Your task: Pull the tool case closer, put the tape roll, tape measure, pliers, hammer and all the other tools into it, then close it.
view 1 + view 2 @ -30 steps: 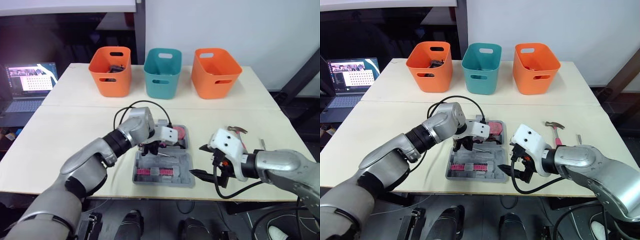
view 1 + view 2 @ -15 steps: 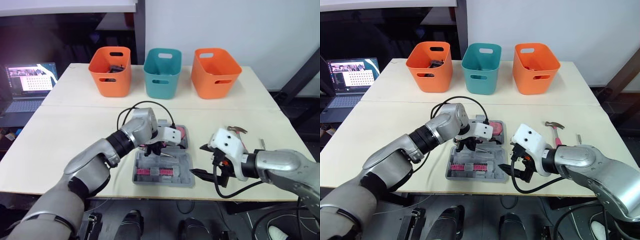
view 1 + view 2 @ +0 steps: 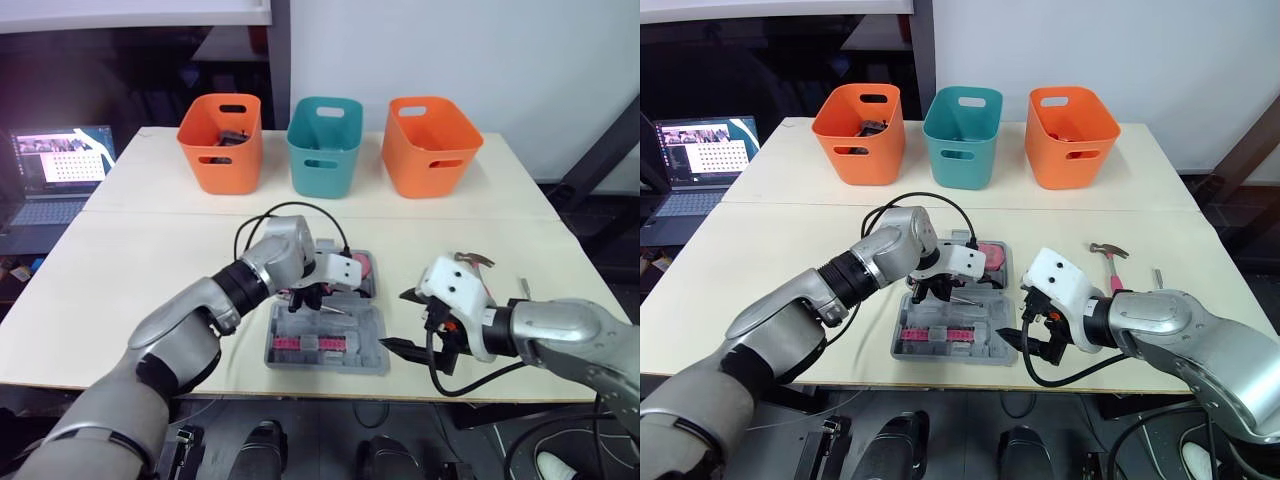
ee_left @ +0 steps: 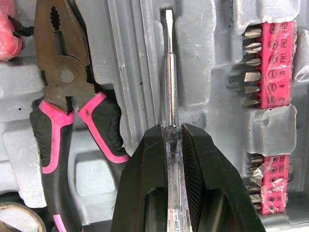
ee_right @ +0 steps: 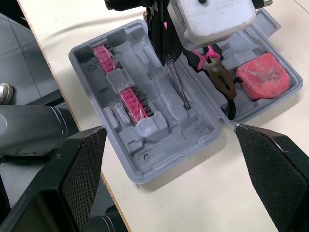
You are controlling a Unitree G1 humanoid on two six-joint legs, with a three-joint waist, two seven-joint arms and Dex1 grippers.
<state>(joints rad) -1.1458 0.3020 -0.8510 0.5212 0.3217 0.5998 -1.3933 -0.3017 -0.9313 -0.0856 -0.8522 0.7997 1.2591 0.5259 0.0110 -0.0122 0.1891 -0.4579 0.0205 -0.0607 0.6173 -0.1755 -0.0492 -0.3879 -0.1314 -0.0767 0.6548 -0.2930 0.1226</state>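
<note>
Left wrist view: left gripper (image 4: 174, 131) clamped on the screwdriver (image 4: 168, 72) handle, barely moved over the last half second, tip over its slot in the case (image 5: 154, 154) beside the pliers (image 4: 63, 87); right gripper (image 3: 400, 322) with fingers apart beside the case, hammer (image 3: 472, 262) outside it, so release looks next.

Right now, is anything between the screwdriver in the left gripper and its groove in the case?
Nothing visible. The left gripper holds the screwdriver along a bare groove of the tool case; pliers lie beside in their own recess, bit strips on the other side.
</note>
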